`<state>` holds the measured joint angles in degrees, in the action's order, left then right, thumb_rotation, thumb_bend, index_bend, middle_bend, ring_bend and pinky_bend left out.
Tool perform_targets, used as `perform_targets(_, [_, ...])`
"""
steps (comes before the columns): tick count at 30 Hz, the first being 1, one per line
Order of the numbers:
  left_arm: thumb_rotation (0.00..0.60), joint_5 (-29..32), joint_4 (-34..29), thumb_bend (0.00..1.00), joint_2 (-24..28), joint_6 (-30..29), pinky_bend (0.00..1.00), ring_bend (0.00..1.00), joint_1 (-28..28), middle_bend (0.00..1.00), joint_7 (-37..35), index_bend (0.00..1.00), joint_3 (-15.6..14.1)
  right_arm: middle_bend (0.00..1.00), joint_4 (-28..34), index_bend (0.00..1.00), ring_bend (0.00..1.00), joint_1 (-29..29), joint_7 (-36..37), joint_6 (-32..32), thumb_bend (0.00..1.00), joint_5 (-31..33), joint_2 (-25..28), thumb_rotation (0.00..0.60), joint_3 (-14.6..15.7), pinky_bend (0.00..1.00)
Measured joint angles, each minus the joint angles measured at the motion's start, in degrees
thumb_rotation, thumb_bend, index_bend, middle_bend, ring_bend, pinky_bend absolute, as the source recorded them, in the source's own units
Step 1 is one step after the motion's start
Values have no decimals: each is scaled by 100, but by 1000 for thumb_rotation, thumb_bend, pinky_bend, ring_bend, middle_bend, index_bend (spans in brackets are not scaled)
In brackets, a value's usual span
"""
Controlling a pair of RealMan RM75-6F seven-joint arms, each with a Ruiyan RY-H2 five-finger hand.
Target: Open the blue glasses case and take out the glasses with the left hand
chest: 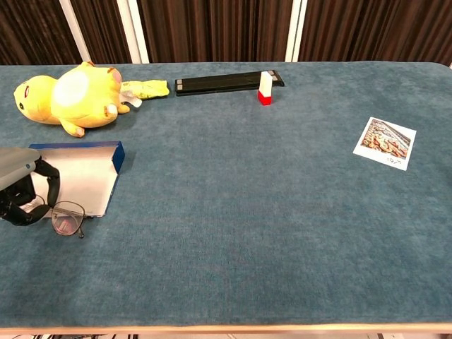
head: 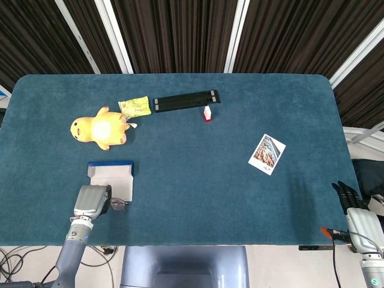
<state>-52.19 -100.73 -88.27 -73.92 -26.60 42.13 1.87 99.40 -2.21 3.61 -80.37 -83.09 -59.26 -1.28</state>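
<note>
The blue glasses case [head: 110, 174] lies open near the table's front left, its pale inside [chest: 79, 178] facing up and empty. The thin-rimmed glasses [chest: 68, 219] sit just in front of the case, and only one lens shows. My left hand [chest: 24, 194] has its dark fingers curled around the other half of the frame and holds it. From the head view the left hand [head: 89, 203] is seen from above, with the glasses [head: 119, 205] poking out on its right. My right hand [head: 353, 203] stays off the table's front right corner, fingers straight and holding nothing.
A yellow plush toy [chest: 63, 90] lies behind the case, with a yellow-green packet [chest: 145, 88] beside it. A black bar [chest: 227, 82] and a small white-and-red block [chest: 265, 89] sit at the back. A photo card [chest: 385, 143] lies on the right.
</note>
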Motion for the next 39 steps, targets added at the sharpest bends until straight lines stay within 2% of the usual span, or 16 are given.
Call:
perform_targets(11, [600,-7,-225,500,-162,-44,972,896,-205,1000,136,609,325,0,20,0,0,-1,-3,10,129,19,-3,600,-3,199])
perform_targets(18, [600,193,-192,498,-666,-30,972,896,-483,1000,399,607,586,0,19,0,0,-6,4,24,129,33,-2,600,-7,199])
perform_targets(24, [600,320,-2,471,-1254,-68,972,895,-736,1000,584,563,791,0,12,0,0,-12,33,39,129,45,7,600,-12,199])
perform_targets(29, [600,446,216,396,-1666,-156,972,894,-921,1000,726,511,946,0,6,0,0,-16,48,51,129,46,14,600,-10,199])
perform_targets(32, [600,558,260,313,-1766,-209,972,893,-981,1000,816,438,985,0,10,0,0,-20,45,70,129,65,20,600,-11,199])
perform_targets(35, [600,532,249,261,-1758,-254,972,893,-981,1000,807,393,965,0,19,0,0,-19,41,68,129,68,26,600,-11,199])
perform_targets(39, [600,334,95,255,-1587,-315,972,886,-913,1000,658,379,884,0,20,0,0,-14,49,61,129,65,27,600,-10,199])
